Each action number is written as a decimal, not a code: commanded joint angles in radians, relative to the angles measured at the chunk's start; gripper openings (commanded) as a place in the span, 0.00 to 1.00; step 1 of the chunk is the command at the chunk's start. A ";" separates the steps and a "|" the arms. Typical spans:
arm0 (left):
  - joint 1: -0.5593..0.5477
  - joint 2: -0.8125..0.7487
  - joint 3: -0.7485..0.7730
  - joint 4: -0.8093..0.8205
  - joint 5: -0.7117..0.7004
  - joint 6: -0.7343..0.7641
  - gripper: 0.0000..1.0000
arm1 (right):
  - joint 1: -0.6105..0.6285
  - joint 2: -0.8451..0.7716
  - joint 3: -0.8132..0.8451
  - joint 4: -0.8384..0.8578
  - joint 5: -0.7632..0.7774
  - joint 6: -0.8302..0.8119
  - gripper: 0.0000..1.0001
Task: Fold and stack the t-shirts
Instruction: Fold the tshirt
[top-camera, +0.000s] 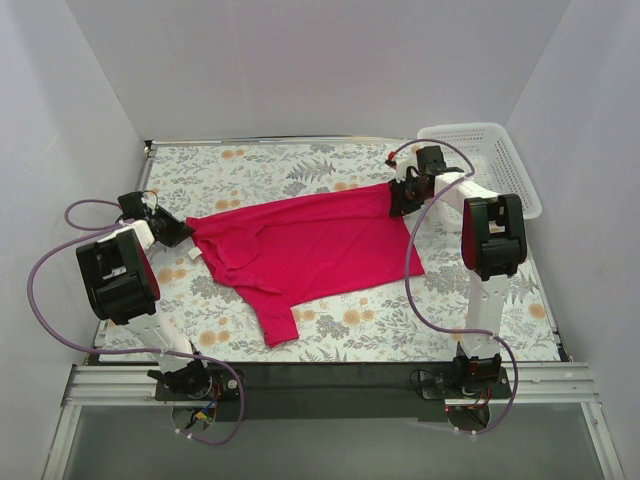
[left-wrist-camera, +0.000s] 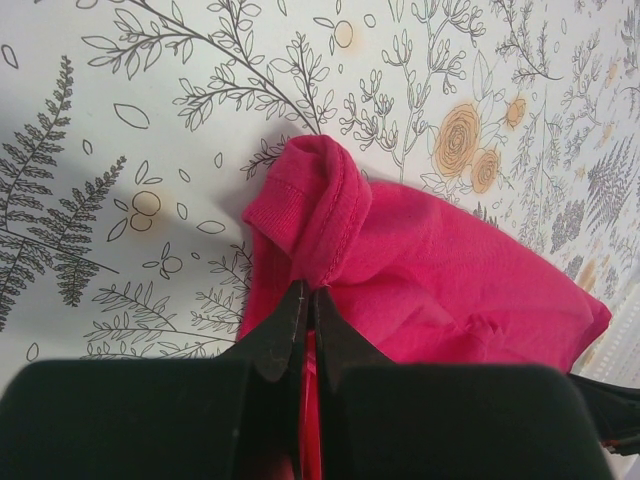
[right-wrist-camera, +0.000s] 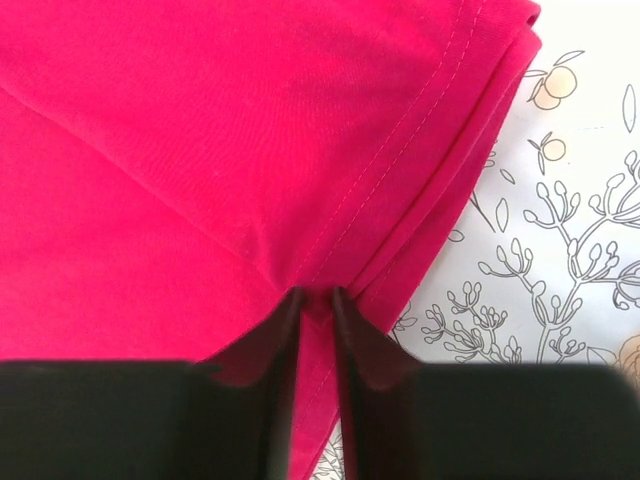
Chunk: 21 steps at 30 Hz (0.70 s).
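Slippage threatens: left tool (left-wrist-camera: 308, 293) and right tool (right-wrist-camera: 315, 296) each pinch only the t-shirt (top-camera: 310, 245) edge, so pulling could free it.

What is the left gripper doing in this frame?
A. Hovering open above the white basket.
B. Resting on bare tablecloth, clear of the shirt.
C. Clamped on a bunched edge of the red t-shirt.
C: the left wrist view shows the left gripper closed on a bunched hem of the t-shirt.

The t-shirt (top-camera: 310, 250) is matt, wrinkly cloth; the basket (top-camera: 497, 160), plastic mesh.
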 joint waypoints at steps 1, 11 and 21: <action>0.003 -0.008 0.029 0.009 0.016 0.010 0.00 | -0.005 0.019 0.035 -0.024 -0.015 -0.002 0.17; 0.003 0.000 0.044 0.005 0.016 0.010 0.00 | -0.012 -0.020 0.118 -0.026 0.002 -0.006 0.01; 0.002 0.014 0.057 0.002 0.020 0.009 0.00 | -0.035 -0.006 0.163 -0.029 0.068 -0.019 0.01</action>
